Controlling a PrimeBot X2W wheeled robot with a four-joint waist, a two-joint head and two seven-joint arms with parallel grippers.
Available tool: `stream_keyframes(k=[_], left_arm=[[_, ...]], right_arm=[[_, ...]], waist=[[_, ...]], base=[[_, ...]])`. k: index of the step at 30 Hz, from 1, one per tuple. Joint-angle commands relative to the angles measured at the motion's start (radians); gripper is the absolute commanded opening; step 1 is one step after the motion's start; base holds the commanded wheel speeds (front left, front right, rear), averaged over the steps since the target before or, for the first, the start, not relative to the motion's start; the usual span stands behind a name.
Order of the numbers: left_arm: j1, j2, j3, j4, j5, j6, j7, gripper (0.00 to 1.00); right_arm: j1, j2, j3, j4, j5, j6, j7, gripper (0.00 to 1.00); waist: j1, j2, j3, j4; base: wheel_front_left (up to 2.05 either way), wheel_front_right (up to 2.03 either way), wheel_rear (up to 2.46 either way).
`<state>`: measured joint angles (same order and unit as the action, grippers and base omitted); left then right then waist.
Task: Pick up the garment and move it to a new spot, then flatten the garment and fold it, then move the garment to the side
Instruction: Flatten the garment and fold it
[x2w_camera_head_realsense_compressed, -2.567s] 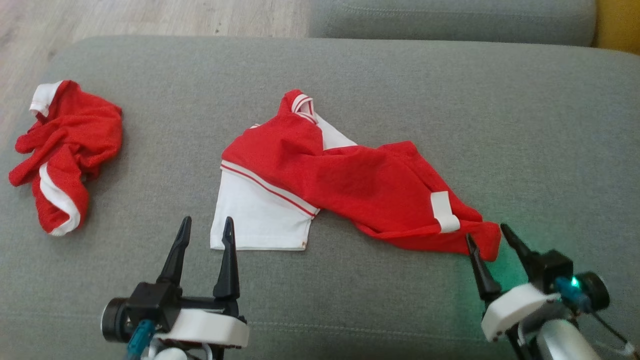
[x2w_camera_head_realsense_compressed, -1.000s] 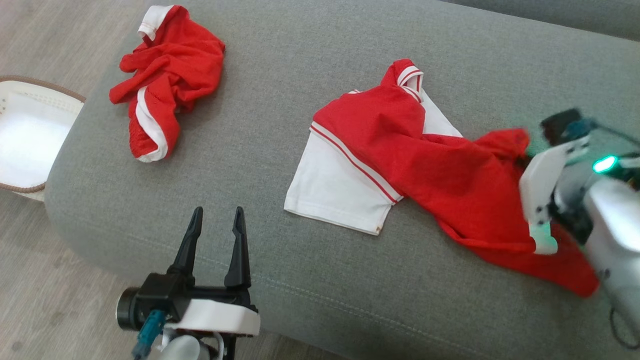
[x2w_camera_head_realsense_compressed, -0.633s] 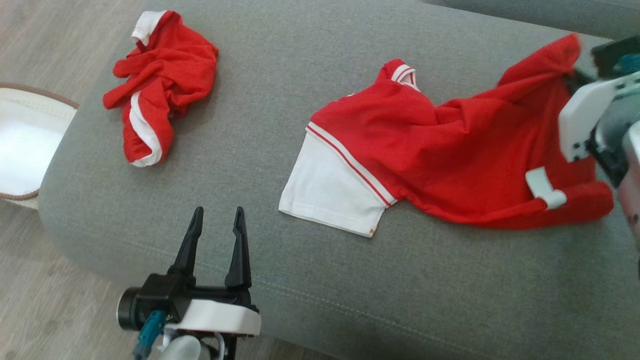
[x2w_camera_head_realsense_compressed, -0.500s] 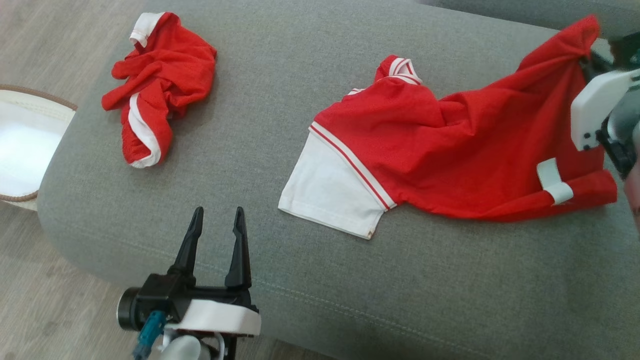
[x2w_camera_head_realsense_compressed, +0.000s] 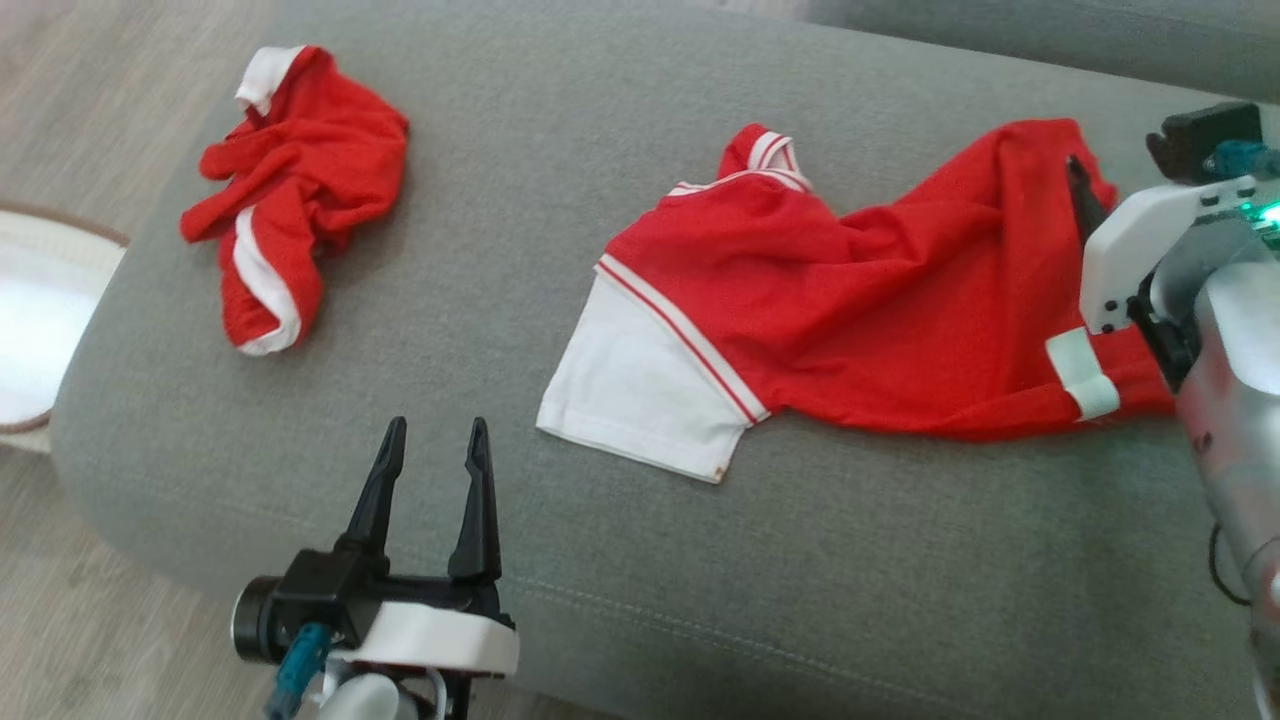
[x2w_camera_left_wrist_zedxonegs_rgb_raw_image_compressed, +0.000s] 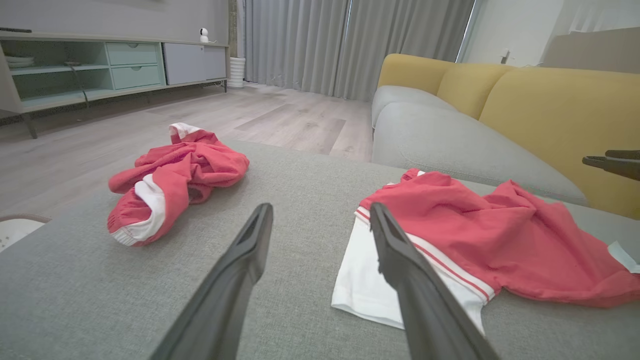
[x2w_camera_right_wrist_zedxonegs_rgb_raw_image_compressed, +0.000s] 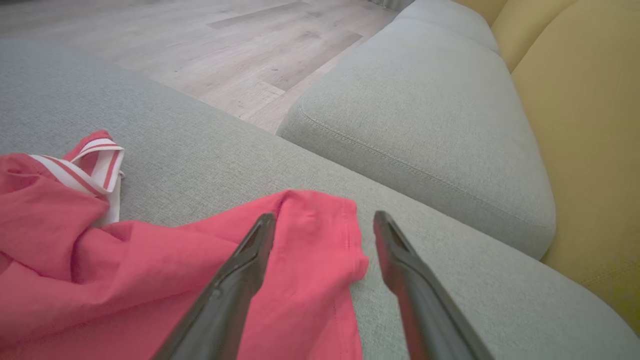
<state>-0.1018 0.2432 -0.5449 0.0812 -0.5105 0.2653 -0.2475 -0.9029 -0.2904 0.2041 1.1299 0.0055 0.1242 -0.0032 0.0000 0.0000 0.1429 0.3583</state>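
The garment (x2w_camera_head_realsense_compressed: 850, 310), a red shirt with a white sleeve and striped collar, lies partly spread over the grey sofa cushion (x2w_camera_head_realsense_compressed: 800, 580). My right gripper (x2w_camera_head_realsense_compressed: 1095, 185) hovers open just above its far right corner; in the right wrist view the fingers (x2w_camera_right_wrist_zedxonegs_rgb_raw_image_compressed: 325, 217) straddle that red hem (x2w_camera_right_wrist_zedxonegs_rgb_raw_image_compressed: 320, 240) without pinching it. My left gripper (x2w_camera_head_realsense_compressed: 437, 428) stands open and empty near the cushion's front edge, to the lower left of the white sleeve (x2w_camera_left_wrist_zedxonegs_rgb_raw_image_compressed: 380, 280). The left wrist view has the open left gripper (x2w_camera_left_wrist_zedxonegs_rgb_raw_image_compressed: 321, 210) pointing between both red cloths.
A second, crumpled red-and-white garment (x2w_camera_head_realsense_compressed: 290, 185) lies at the cushion's far left. A white basket (x2w_camera_head_realsense_compressed: 40, 330) sits on the wooden floor beside the left end. Another grey seat (x2w_camera_right_wrist_zedxonegs_rgb_raw_image_compressed: 425, 125) and a yellow backrest (x2w_camera_right_wrist_zedxonegs_rgb_raw_image_compressed: 590, 125) lie beyond the right gripper.
The right gripper, shut on the red hem, dragged it up and to the far right, spreading the shirt, then opened and let it drop. The head view also shifted.
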Motion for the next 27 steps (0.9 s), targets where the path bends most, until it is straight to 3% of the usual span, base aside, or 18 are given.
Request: stream_keyframes(k=[1, 8, 15, 20, 27], left_arm=[[-0.026, 0.018, 0.034, -0.031, 0.003, 0.007, -0.001, 1.0], [-0.011, 0.029, 0.033, -0.042, 0.001, 0.016, 0.007, 1.0], [0.007, 0.042, 0.039, -0.054, -0.004, 0.026, 0.011, 1.0], [0.012, 0.044, 0.047, -0.048, -0.016, 0.027, 0.01, 1.0], [0.025, 0.033, 0.063, 0.0, -0.041, 0.018, 0.002, 1.0]], right_arm=[[-0.01, 0.015, 0.008, -0.025, 0.011, 0.007, -0.014, 1.0], [0.047, 0.017, 0.037, -0.021, 0.088, 0.007, -0.056, 1.0], [0.155, 0.001, 0.021, -0.1, 0.193, 0.007, -0.151, 1.0], [0.312, 0.014, -0.033, -0.219, 0.24, 0.007, -0.21, 1.0], [0.523, 0.097, -0.141, -0.447, 0.208, 0.007, -0.21, 1.0]], waist=[[0.0, 0.0, -0.011, -0.013], [0.0, 0.0, -0.046, -0.078], [0.0, 0.0, -0.089, -0.141], [0.0, 0.0, -0.144, -0.188], [0.0, 0.0, -0.187, -0.247]], base=[[0.0, 0.0, 0.0], [0.0, 0.0, 0.0], [0.0, 0.0, 0.0], [0.0, 0.0, 0.0], [0.0, 0.0, 0.0]])
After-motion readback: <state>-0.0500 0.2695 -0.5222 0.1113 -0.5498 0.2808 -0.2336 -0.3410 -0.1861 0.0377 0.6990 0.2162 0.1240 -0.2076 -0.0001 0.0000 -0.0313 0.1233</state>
